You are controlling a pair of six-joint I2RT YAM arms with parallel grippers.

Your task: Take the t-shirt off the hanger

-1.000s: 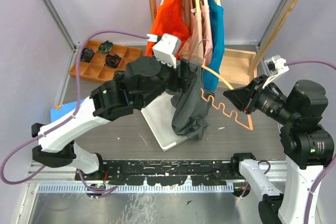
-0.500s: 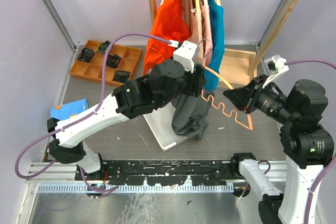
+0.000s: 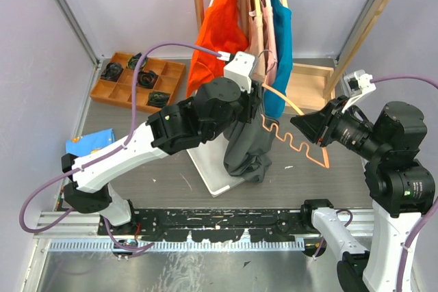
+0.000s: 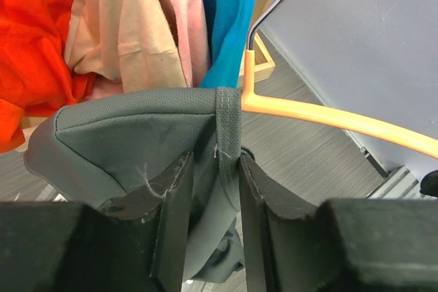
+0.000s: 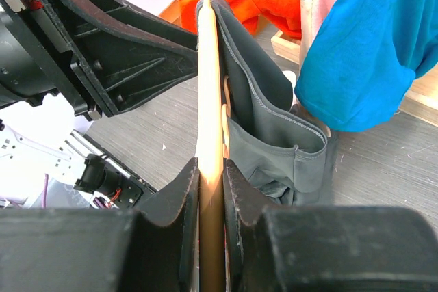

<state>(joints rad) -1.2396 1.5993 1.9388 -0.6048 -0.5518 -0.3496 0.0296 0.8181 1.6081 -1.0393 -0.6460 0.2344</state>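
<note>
Grey, soft and probably light, the t-shirt droops from an orange hanger held above the table, right gripper clamped on its bar, left gripper fingers narrowly apart astride the thick seam, likely the firmest hold, contact unclear.

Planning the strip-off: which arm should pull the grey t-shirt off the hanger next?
Left. The left tool straddles a seam of the grey t-shirt on the orange hanger. The right tool is clamped on the hanger's other end, so it looks best as anchor.
</note>
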